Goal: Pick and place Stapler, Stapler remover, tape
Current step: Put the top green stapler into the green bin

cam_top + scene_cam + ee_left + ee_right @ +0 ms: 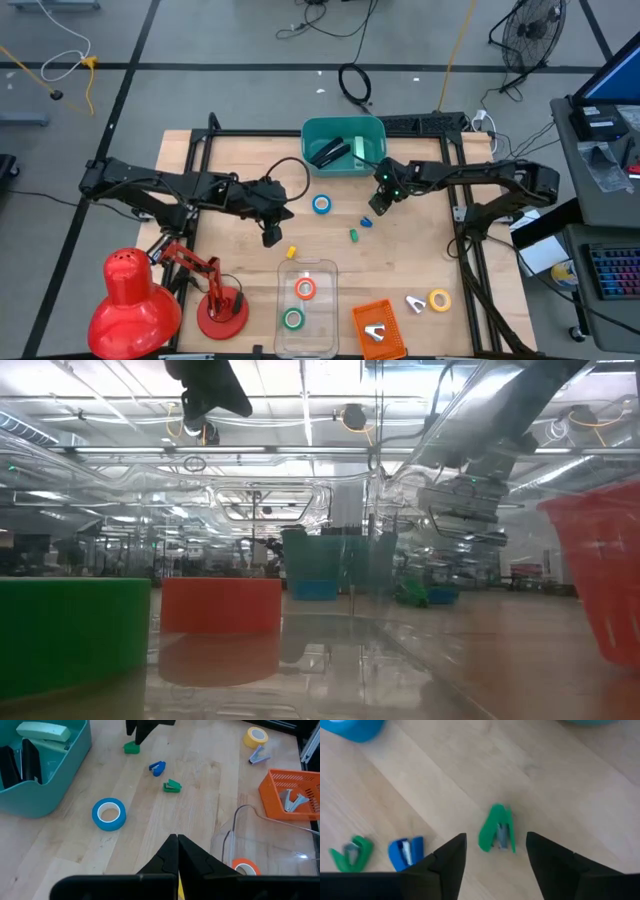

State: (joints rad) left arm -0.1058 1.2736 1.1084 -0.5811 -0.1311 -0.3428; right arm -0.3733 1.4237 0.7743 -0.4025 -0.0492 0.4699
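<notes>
The left gripper is hovering over the tabletop left of centre, its jaws pressed together and holding nothing. Just right of it, the blue tape is lying flat on the wood, near the teal bin, which is holding dark staplers. Nearer the front edge, the orange tape and green tape are sitting inside a clear tray. The right gripper is hanging low right of the blue tape, jaws apart, straddling a green remover without touching it. A blue remover and another green one are lying beside it. Far right, the yellow tape is resting beside an orange basket.
</notes>
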